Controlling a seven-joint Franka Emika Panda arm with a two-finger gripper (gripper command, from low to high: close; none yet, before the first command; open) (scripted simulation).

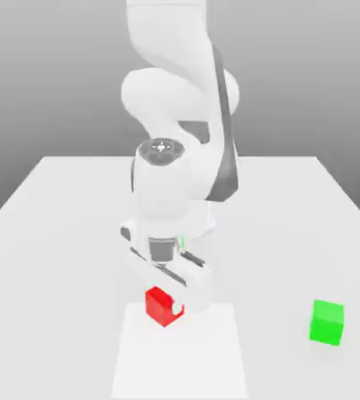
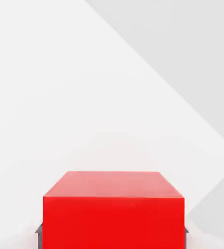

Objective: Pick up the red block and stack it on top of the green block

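The red block (image 1: 158, 305) is a small glossy cube near the table's front, just to the exterior view's left of centre. My gripper (image 1: 165, 305) comes down on it from above, and its jaws are shut on the block's two sides. In the hand view the red block (image 2: 113, 209) sits close between the fingertips (image 2: 39, 229). The green block (image 1: 327, 321) stands alone on the table, well off to the exterior view's right of the red block, with nothing touching it.
The white table (image 1: 58, 234) spreads wide around both blocks. A brighter white rectangular patch (image 1: 179, 363) lies on it under and in front of the red block. The arm's base (image 1: 202, 219) stands behind the gripper.
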